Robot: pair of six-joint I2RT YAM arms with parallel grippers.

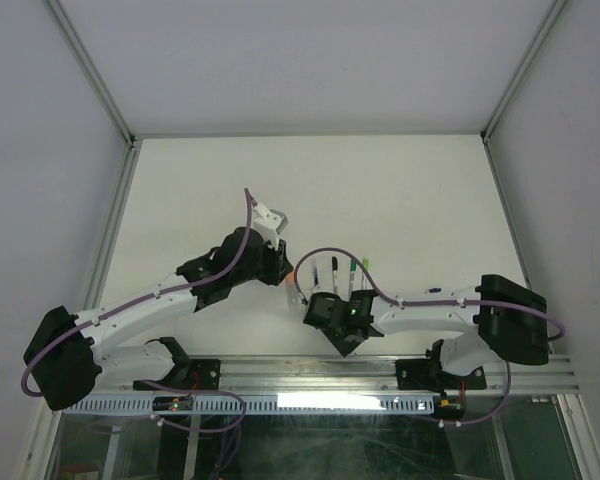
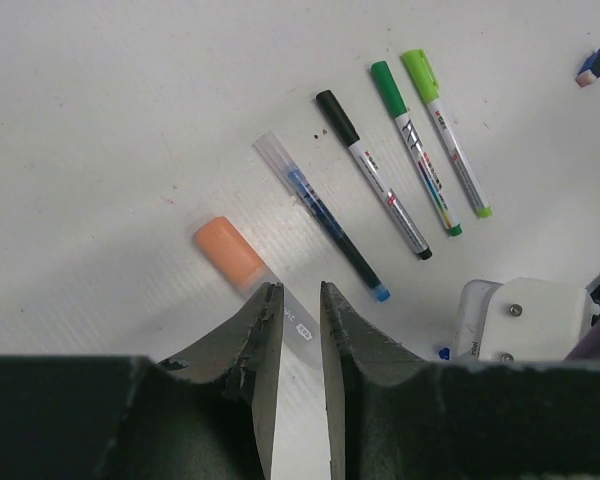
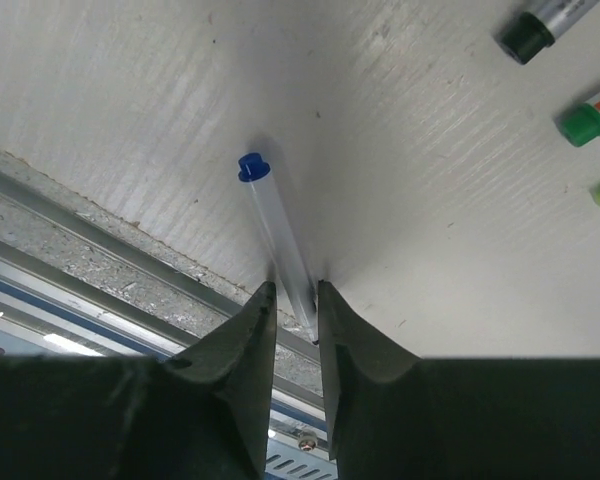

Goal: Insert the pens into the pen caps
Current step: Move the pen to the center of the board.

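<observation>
Two end effectors meet near the bench's point(image 1: 380, 190) six o'clock edge in the top view. The left end effector point(image 1: 283, 272) reaches in from nine o'clock and the right end effector point(image 1: 308, 300) from four. Loose pens point(image 1: 351, 278) lie just beyond the right one, toward twelve.

From the left wrist, the fingers point(image 2: 263, 325) are empty above the clear barrel of an orange-ended pen point(image 2: 230, 252), which points to eleven o'clock. Toward one o'clock lie a blue pen point(image 2: 330, 225), a black-capped pen point(image 2: 372, 173) and two green-capped pens point(image 2: 420, 145), side by side and not touching.

From the right wrist, the fingers point(image 3: 263, 320) are closing around a clear tube point(image 3: 275, 235), its blue end toward eleven o'clock, above the bench's near edge.

The right fingers are closing far back on slim, smooth plastic, so the piece could pivot or slide in the pinch. If the two axes are not lined up at contact, the tip would likely catch the rim and lever a piece loose. A low sweep could also scatter the row of pens nearby.
</observation>
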